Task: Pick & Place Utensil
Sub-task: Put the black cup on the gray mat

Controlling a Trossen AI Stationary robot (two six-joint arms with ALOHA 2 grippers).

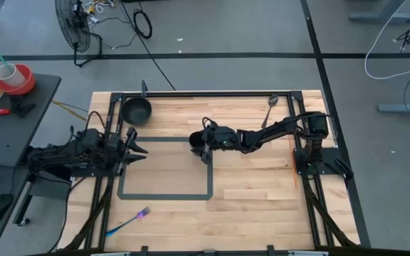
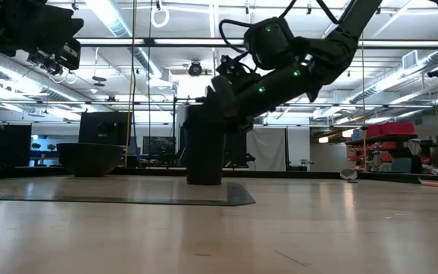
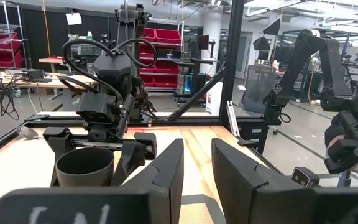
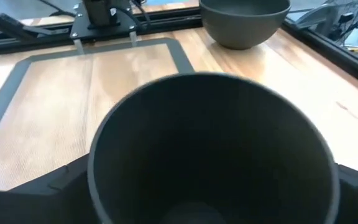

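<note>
Two arms show; the right end effector [image 1: 202,144] is open around the dark cup [image 1: 198,142] at the taped rectangle's [image 1: 166,195] corner; this looks like the cup-placing step. The spoon [image 1: 270,111] lies well apart behind it. The left end effector [image 1: 135,148] waits, fingers narrowly parted.

Under bright ceiling strip lights [image 2: 109,15], we see even light on the wooden table [image 1: 248,199] and only soft shadows. Against the glare in the low view, the right arm [image 2: 295,61] shows nearly as a silhouette. The dark cup [image 4: 210,149] fills the right wrist view, blurred.
</note>
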